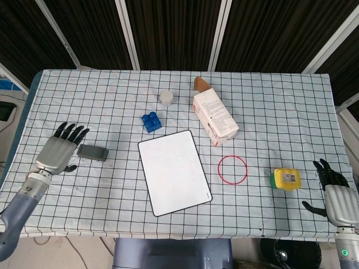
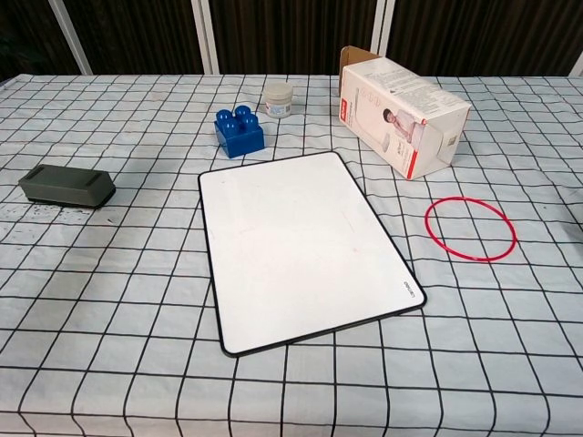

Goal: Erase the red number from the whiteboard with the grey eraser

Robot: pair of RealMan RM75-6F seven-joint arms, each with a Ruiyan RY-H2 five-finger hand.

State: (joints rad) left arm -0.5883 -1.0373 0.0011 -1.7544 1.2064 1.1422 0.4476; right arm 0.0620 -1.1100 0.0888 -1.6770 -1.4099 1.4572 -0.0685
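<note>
Bench [image 1: 269,101] under a checked cloth. Blue brick [image 1: 150,121] and small white jar [image 1: 166,98] sat above the whiteboard [image 1: 174,171] at frame centre; a carton [image 1: 214,117] lay on its side upper right of it; red ring [image 1: 232,169] right of it, yellow-green block [image 1: 286,179] further right. Nothing lay on the board. Its surface looked white, only faint reddish traces in the chest view. Grey eraser [image 1: 92,152] lay flat at left, well apart from the board. Left hand [image 1: 56,153] just beside the eraser, fingers spread, holding nothing. Right hand [image 1: 335,193] at lower right edge, fingers apart, empty.
</note>
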